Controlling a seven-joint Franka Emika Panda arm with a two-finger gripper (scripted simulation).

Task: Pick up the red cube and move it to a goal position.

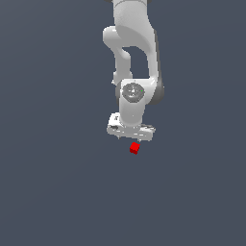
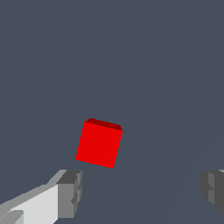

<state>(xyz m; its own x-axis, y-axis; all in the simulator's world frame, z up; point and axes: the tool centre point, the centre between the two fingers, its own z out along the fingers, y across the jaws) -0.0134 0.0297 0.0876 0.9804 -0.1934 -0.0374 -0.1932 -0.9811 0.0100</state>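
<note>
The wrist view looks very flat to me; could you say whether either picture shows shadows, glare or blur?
Wrist view: sharp, red cube evenly lit with one darker face, no cast shadow or glare. Exterior view: the same flat lighting, soft shading on the gripper, no shadow under the cube.

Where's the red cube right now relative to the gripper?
In the exterior view the red cube sits just below the gripper, near the frame's centre; the wrist view shows it ahead of the open fingers, not between them.

No legible text or markings.
</note>
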